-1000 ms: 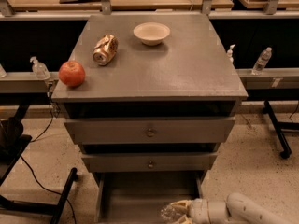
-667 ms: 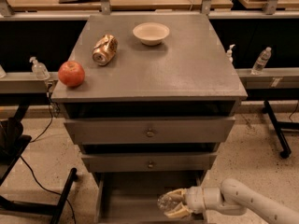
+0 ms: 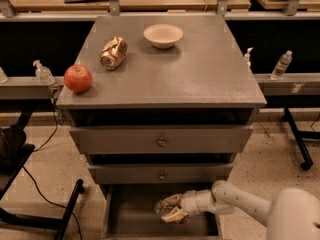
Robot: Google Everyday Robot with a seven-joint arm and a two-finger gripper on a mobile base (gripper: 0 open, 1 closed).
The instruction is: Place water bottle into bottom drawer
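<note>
**Operator:** Where is the water bottle relative to the gripper?

**Spotter:** Your gripper [image 3: 172, 210] is low in the open bottom drawer [image 3: 131, 218], reaching in from the right at the end of the pale arm [image 3: 240, 204]. The water bottle [image 3: 165, 204] is clasped between its fingers, a crinkled clear shape at the very tip. It sits just above the drawer floor, right of centre. I cannot tell whether it touches the floor.

**Operator:** What is in the containers?

**Spotter:** All you have in the bottom drawer is the gripper and its bottle. The two knobbed drawers above it, the upper [image 3: 161, 142] and the middle [image 3: 161, 175], are pushed in. The white bowl [image 3: 163, 35] at the back of the cabinet top [image 3: 205, 79] looks hollow, but its inside is not clear to you.

**Operator:** And the surface and the room?

**Spotter:** On the grey top you have a crushed can [image 3: 113, 53] on its side left of the bowl and a red apple [image 3: 78, 78] at the left edge. A pump dispenser [image 3: 43, 73] stands on the left rail, and a slim clear bottle [image 3: 282, 65] on the right. The floor [image 3: 270, 174] is speckled, with a black cable [image 3: 42, 191] on it at the left.
</note>
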